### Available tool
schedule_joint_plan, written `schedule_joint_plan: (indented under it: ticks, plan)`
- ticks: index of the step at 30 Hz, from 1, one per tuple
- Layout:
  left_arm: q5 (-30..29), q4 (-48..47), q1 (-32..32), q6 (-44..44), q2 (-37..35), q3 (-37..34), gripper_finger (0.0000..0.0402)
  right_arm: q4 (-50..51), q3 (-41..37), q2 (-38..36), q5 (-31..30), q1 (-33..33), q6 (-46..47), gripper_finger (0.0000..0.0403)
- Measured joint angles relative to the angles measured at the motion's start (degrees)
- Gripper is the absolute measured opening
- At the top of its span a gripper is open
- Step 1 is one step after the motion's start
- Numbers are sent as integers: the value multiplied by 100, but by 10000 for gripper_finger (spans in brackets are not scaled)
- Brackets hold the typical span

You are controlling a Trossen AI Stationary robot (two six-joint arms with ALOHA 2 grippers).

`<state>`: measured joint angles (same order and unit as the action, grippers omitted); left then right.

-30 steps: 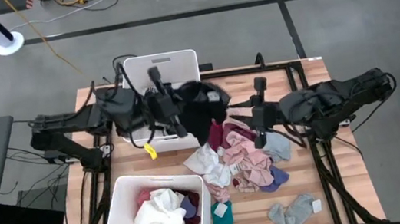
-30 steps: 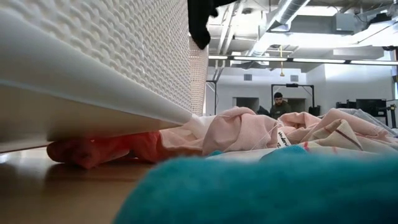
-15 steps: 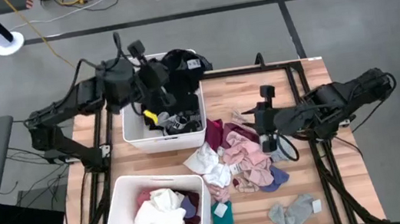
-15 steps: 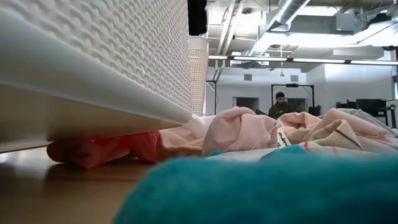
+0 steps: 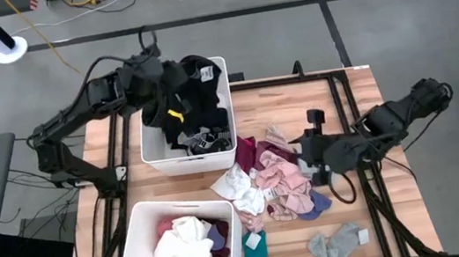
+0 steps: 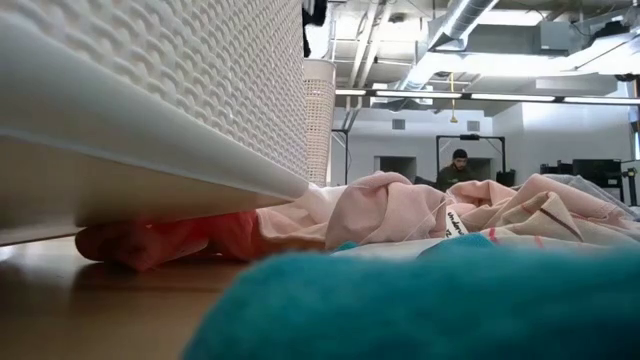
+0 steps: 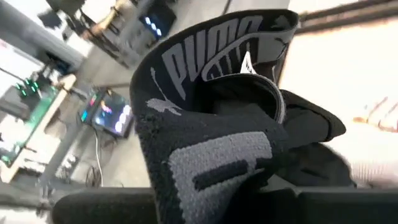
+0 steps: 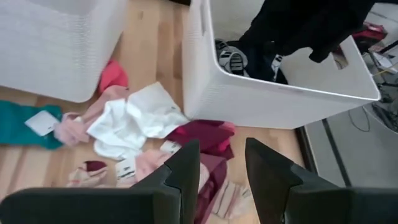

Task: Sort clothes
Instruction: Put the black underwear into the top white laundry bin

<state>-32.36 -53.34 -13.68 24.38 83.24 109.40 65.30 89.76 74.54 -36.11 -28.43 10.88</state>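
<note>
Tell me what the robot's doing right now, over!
Left gripper shut on black fabric garment, over far white plastic bin. Right gripper open above mixed clothes pile. Nothing blocking.

Bare table (image 5: 293,107) flanks the clothes pile (image 5: 277,184); bins (image 5: 193,244) block beyond.

The left arm reaches from the bench's left side toward its far edge, its left gripper (image 5: 174,100) clamped tight. The right arm stretches in high from the bench's right edge, its right gripper (image 8: 222,163) hanging over the middle with fingers (image 8: 186,168) parted.
</note>
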Motion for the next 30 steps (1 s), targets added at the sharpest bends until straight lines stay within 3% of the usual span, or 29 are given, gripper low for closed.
schedule_joint_plan:
  ticks: [8, 21, 30]
  plan:
    - [941, -772, -394, -638, 13, -12, 1, 305, -2, 0, 4, -426, 518, 140]
    - [1509, -594, -634, -708, 44, -1141, 2, 660, -2, 2, 6, -922, 1316, 140]
    - [2430, -547, -833, -842, 39, -1684, 2, 828, -2, 2, 7, -1102, 1603, 140]
